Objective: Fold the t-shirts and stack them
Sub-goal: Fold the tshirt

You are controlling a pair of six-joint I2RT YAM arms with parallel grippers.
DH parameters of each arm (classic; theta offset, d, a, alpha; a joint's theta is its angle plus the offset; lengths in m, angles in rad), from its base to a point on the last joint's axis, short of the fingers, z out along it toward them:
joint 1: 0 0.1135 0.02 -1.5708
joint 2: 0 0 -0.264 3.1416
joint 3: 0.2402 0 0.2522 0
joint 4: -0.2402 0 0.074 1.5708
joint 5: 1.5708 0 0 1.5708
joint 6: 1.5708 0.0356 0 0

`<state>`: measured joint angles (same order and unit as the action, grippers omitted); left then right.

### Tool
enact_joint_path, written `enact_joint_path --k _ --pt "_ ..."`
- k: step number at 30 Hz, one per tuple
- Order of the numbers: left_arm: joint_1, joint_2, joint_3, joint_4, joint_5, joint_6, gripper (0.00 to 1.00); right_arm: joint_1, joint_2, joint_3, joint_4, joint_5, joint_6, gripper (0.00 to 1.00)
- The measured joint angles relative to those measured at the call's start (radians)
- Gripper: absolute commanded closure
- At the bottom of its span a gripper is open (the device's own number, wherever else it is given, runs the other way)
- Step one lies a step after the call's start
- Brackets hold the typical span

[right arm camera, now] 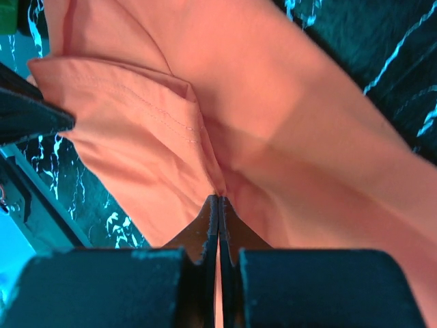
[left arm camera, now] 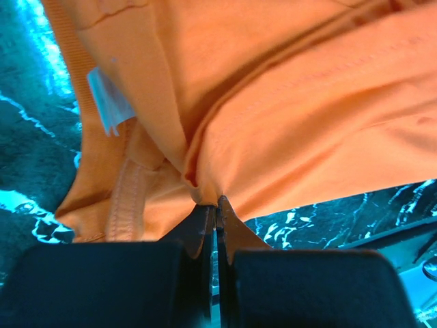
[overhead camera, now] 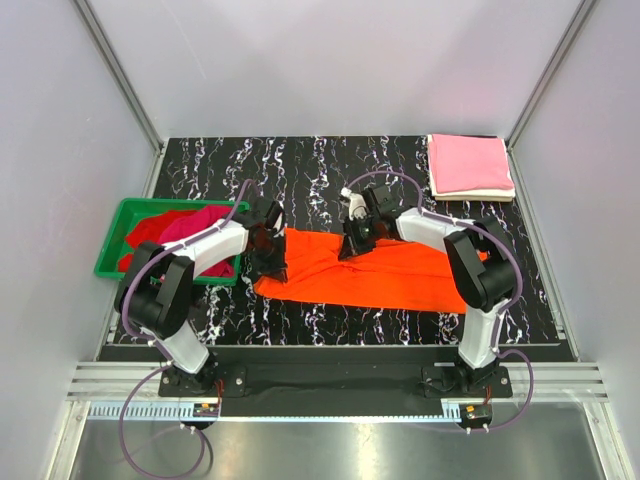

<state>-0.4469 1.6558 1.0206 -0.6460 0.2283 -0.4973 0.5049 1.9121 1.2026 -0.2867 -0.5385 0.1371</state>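
While the orange t-shirt lies spread across the middle of the bench, closer to the front edge than to the back, both arms have hold of it in its left half. The left fingers are pressed together on a bunched fold of orange cloth at the shirt's left end. The ribbed neckband and a small white label show just beside that pinch. The right fingers are likewise pinched tight on a fold of the same shirt, in from its far edge, with a stitched hem running just beside them. Seen from above, the two pinches sit near each other, and the rest of the shirt stretches toward the bench's right edge.

In the far right corner, a folded pink t-shirt rests squarely on a folded cream-white t-shirt. At the left edge stands a green bin, which holds a red t-shirt and a crimson-magenta t-shirt, both crumpled.
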Motion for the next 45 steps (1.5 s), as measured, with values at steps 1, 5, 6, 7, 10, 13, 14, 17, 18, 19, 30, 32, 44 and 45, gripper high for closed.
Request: enact_joint_path --k 1,5,6,7,10,13,14,17,18,19,30,32,44,45 --pt "0.000 0.000 0.000 -0.007 -0.009 0.001 1.00 0.000 -0.008 -0.010 0.000 0.002 0.003 1.00" --pt "0.000 0.000 0.000 -0.017 -0.033 0.003 1.00 0.000 -0.026 -0.045 0.000 0.010 0.010 1.00" --pt "0.000 0.000 0.000 -0.018 -0.037 0.003 1.00 0.001 -0.026 -0.050 0.000 0.014 0.012 1.00" --pt "0.000 0.000 0.001 -0.019 -0.042 0.003 1.00 0.001 -0.026 -0.053 -0.001 0.017 0.014 1.00" --pt "0.000 0.000 0.012 -0.032 -0.055 0.003 1.00 0.002 -0.028 -0.055 -0.002 0.023 0.017 1.00" --pt "0.000 0.000 0.030 -0.049 -0.064 0.007 1.00 0.002 -0.038 -0.055 -0.003 0.023 0.017 1.00" --pt "0.000 0.000 0.035 -0.052 -0.067 0.008 1.00 0.002 -0.043 -0.055 -0.004 0.023 0.017 1.00" --pt "0.000 0.000 0.039 -0.060 -0.069 0.010 1.00 0.002 -0.059 -0.055 -0.004 0.021 0.017 1.00" --pt "0.000 0.000 0.038 -0.063 -0.068 0.010 1.00 0.002 -0.064 -0.055 -0.004 0.020 0.018 1.00" --pt "0.000 0.000 0.037 -0.064 -0.069 0.010 1.00 0.002 -0.066 -0.056 -0.004 0.019 0.021 1.00" --pt "-0.002 -0.002 0.053 -0.127 -0.073 0.023 0.64 0.002 -0.072 -0.084 -0.041 0.054 0.076 0.67" --pt "0.001 -0.002 0.103 -0.157 -0.082 0.032 0.64 0.002 -0.087 -0.083 -0.065 0.081 0.093 0.67" --pt "0.073 0.301 0.564 -0.145 -0.154 0.061 0.73 -0.151 -0.184 -0.042 -0.152 0.343 0.281 0.80" --pt "0.079 0.336 0.570 -0.145 -0.162 0.061 0.73 -0.190 -0.195 -0.056 -0.154 0.367 0.293 0.80"
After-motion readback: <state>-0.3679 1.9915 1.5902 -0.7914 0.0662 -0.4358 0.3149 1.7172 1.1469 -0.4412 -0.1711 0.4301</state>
